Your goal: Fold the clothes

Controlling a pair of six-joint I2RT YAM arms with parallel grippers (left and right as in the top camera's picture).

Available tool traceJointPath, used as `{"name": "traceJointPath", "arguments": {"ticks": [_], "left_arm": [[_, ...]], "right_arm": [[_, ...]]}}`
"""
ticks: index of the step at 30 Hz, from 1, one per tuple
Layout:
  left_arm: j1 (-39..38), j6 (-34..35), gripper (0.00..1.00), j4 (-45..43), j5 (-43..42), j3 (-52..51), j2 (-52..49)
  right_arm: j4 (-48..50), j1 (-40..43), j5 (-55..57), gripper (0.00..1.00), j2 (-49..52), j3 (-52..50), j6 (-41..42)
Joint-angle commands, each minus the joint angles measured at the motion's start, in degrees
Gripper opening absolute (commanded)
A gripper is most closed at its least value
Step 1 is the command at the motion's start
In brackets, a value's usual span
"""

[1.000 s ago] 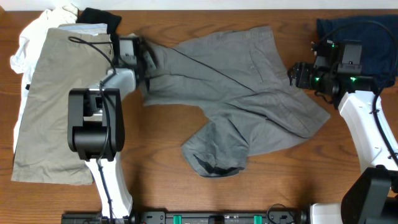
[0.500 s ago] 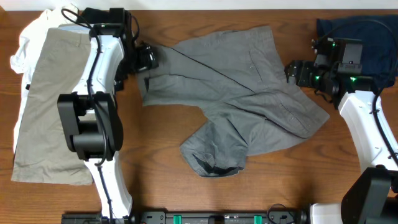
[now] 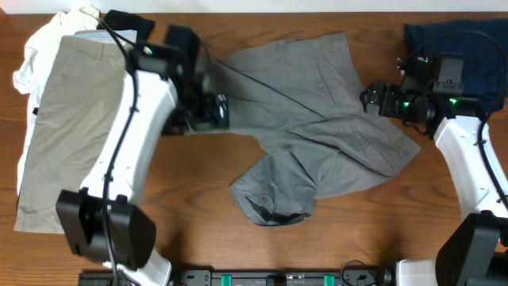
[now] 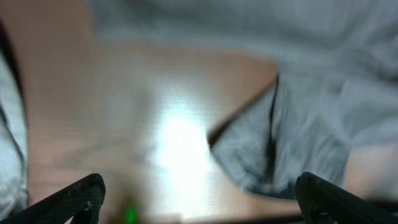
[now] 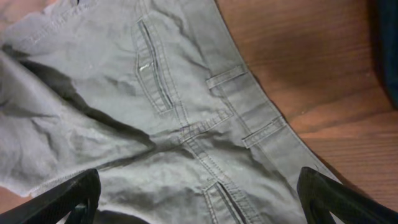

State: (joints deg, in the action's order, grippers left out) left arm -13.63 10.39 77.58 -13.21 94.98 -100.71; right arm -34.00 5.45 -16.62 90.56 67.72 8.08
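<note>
The grey shorts (image 3: 317, 119) lie crumpled across the middle of the table, with one leg folded toward the front edge. My left gripper (image 3: 214, 113) hovers over their left edge. The blurred left wrist view shows it open (image 4: 199, 208) with nothing between its fingers, above bare wood beside grey cloth (image 4: 323, 124). My right gripper (image 3: 371, 99) is at the shorts' right side. It stands open (image 5: 199, 205) above the waistband and slit back pockets (image 5: 155, 124) and holds nothing.
Khaki-beige shorts (image 3: 71, 127) lie flat at the left on a white garment (image 3: 32, 63). A black piece (image 3: 127, 22) sits at the back left. A navy piece (image 3: 468, 48) lies at the back right behind my right arm.
My left gripper has opened, letting go of the shorts' left edge, and swung right and toward the front. My right gripper has opened wider and stayed almost in place.
</note>
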Motion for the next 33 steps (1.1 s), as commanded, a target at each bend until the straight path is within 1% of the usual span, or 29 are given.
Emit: {"name": "traceJointPath", "arguments": {"ticks": [1,5,9,14,18,22,23,24,25,26,27,28,29,30,31,33], "left_arm": [[-3.67,-2.49,0.99,-1.29,0.11,-7.61,2.6],[-8.83,-3.58,0.99,-10.36,-1.22,-17.29,4.72],[-12.37,-11.19,0.99,-20.31,-12.61,-23.45,3.3],[-17.55,-14.93,0.99,-21.22,-12.92,-24.24,0.74],[-20.04,-15.15,0.99,-21.99,-10.29,-24.26,-1.05],[-21.4,-15.37,1.0,-22.05,-10.32,-24.26,-3.26],[-21.57,-15.37,0.98,-22.05,-10.32,-24.26,-3.87],[-21.62,-15.34,0.93,-22.01,-10.29,-24.26,-4.39],[-21.59,-15.3,0.84,-21.99,-10.1,-24.26,-4.92],[-21.55,-15.3,0.71,-21.94,-10.08,-24.26,-5.35],[-21.38,-15.28,0.51,-21.77,-9.77,-24.26,-5.57],[-21.09,-15.1,0.34,-21.57,-8.74,-24.26,-5.7],[-20.85,-14.12,0.21,-21.44,-7.17,-24.26,-5.7],[-20.46,-12.44,0.09,-21.18,-4.94,-24.24,-5.64],[-19.91,-10.84,0.06,-20.76,-2.67,-24.2,-5.46],[-18.6,-8.52,0.06,-18.93,1.16,-23.87,-5.07]], "right_arm": [[0.15,1.16,-0.74,0.98,0.46,0.68,0.0],[0.2,1.57,-0.74,0.96,0.46,0.68,0.0],[0.15,1.66,-0.74,0.96,0.46,0.68,0.0],[0.13,1.66,-0.76,0.96,0.46,0.68,0.0],[-0.31,1.66,-0.76,0.96,0.46,0.68,0.02],[-0.55,1.66,-0.76,0.95,0.46,0.68,0.0],[-0.66,1.66,-0.74,0.95,0.46,0.68,0.0],[-0.76,1.66,-0.74,0.95,0.46,0.68,0.0],[-0.96,1.66,-0.74,0.95,0.46,0.68,0.0],[-1.05,1.66,-0.74,0.95,0.46,0.68,0.0],[-1.16,1.66,-0.74,0.95,0.46,0.68,0.0],[-1.16,1.66,-0.74,0.95,0.46,0.68,0.0],[-1.16,1.66,-0.74,0.95,0.46,0.68,-0.02],[-1.16,1.66,-0.74,0.95,0.46,0.68,0.0],[-1.16,1.66,-0.74,0.95,0.46,0.68,0.0],[-1.18,1.66,-0.74,0.95,0.46,0.68,0.0]]}}
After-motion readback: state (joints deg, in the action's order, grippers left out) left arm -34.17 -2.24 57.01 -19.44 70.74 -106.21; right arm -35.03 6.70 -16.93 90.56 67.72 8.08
